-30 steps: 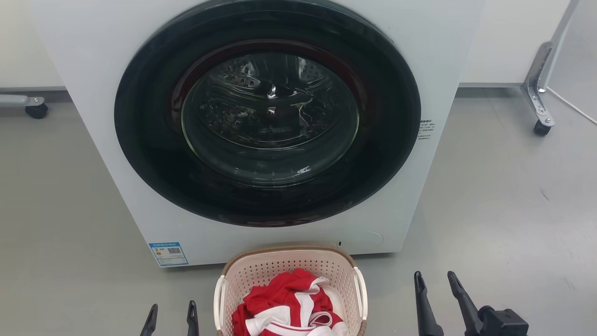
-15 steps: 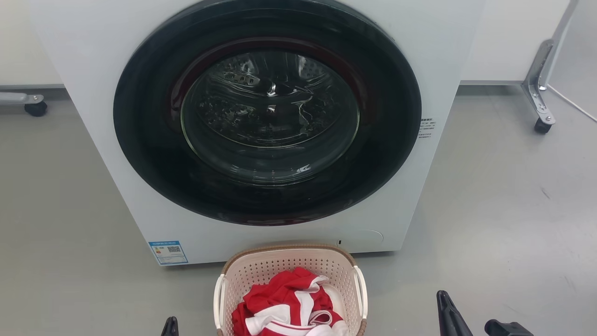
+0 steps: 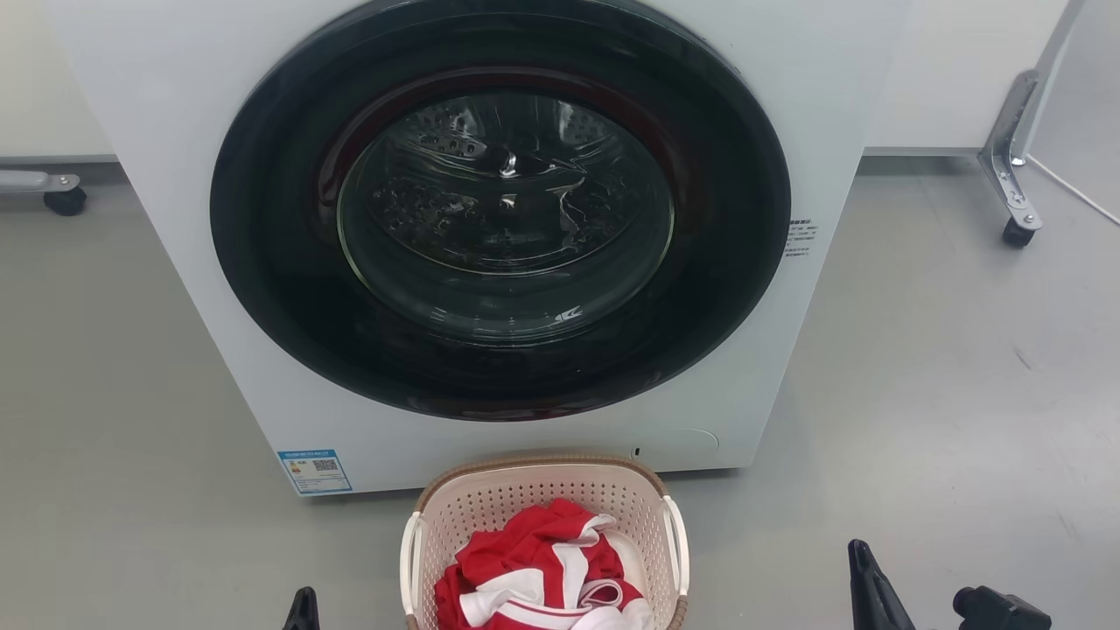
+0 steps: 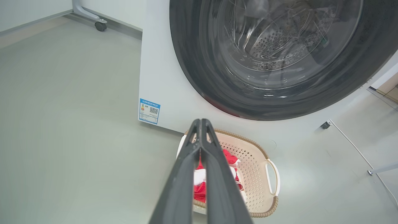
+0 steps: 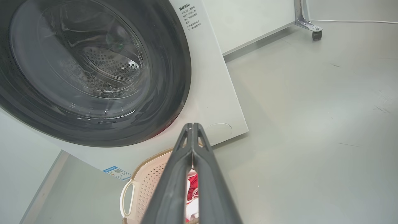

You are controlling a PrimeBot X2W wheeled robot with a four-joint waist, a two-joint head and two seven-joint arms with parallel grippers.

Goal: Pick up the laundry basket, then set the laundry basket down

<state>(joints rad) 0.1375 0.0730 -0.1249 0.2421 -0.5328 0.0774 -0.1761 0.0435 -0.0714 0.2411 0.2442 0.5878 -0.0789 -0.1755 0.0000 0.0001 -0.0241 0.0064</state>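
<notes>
Grey floor open both sides, laundry basket before washer

Bright, even, diffuse lighting, probably from overhead, soft faint shadows on the floor, small glare streaks on the door glass, head view sharp, wrist views bowed at edges.

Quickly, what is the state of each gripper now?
Left gripper: closed, fingertips together, holding nothing.
Right gripper: closed, fingertips together, holding nothing.
</notes>
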